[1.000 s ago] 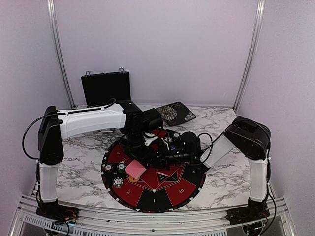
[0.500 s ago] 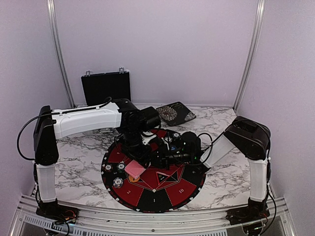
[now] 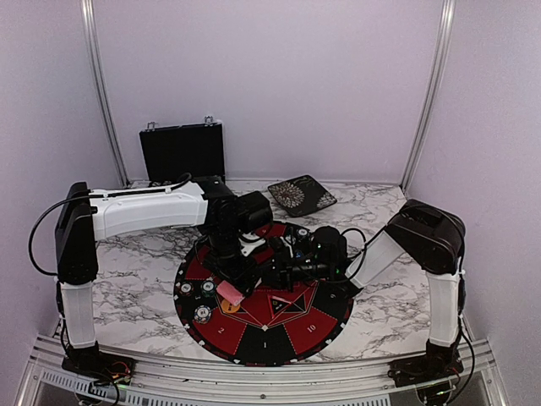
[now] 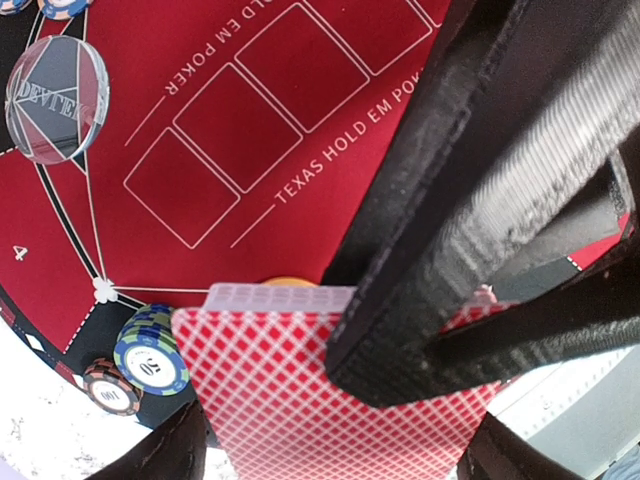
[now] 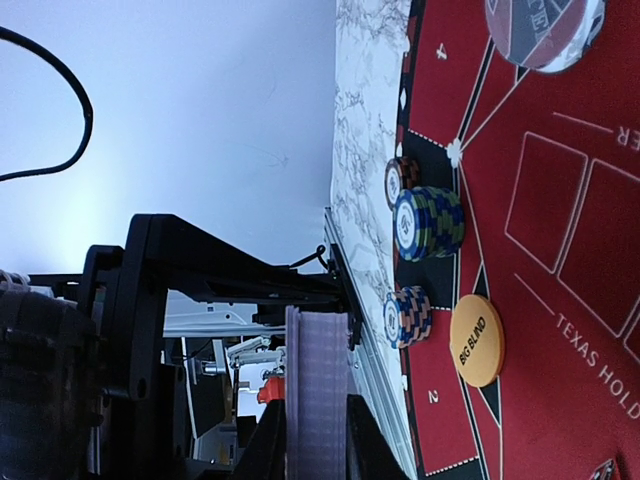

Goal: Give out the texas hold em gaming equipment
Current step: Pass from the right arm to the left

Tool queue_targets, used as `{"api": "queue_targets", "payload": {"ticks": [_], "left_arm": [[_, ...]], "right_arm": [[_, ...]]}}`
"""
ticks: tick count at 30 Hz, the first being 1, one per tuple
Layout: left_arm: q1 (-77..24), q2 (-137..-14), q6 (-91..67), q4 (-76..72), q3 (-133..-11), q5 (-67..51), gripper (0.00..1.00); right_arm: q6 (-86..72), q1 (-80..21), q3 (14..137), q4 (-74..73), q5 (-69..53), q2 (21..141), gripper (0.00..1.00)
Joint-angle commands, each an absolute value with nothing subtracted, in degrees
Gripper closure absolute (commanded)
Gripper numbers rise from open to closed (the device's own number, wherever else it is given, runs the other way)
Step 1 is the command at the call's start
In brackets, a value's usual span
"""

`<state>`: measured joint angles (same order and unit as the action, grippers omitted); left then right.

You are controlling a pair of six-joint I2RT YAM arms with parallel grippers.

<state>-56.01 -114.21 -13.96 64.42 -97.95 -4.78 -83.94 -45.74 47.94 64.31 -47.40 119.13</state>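
Deck of cards (image 4: 290,400), red backs, is up off the mat (image 3: 287,326), over its near-left part, above the chip stacks (image 4: 150,352) and the orange disc (image 5: 477,340).

Right gripper (image 5: 315,430) is clenched on the deck. Its own camera sees the deck edge-on between its two fingers, and from the left wrist one of them lies slantwise across the red back.

Left gripper (image 4: 337,425) has its fingers wide, one at each side edge of the deck, red back facing its camera. Can't tell if the pads press the edges or just flank them. The deck runs out of the bottom of that view, so its long axis is unclear.

Key relation: the deck sits straight between the left fingers, and the right gripper holds it across the faces, so the two grips cross each other. Both arms are at the deck, neither nearer.

Probably a hand-over, or a set-up to pull cards. The printed card boxes on the mat are bare.

Risk: the top card sliding under the right finger.
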Motion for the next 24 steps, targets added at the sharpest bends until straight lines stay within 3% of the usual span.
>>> {"api": "queue_targets", "payload": {"ticks": [1,13,24], "left_arm": [[-56.18,-112.57,-12.87,63.34,-97.02,-5.49,0.13],[-56.16,-112.53,-11.38,59.90,-95.23,-6.36,0.13],[-56.16,-111.13,-10.68,59.63,-95.15,-7.73,0.46]], "right_arm": [[-84.77,-45.44,48.09,67.85,-47.46,116.62,1.00],[-85.25,-45.39,47.52,68.41,-47.61,115.31,1.00],[-84.71,-45.44,46.76,68.41,-47.20,114.94,0.97]]}}
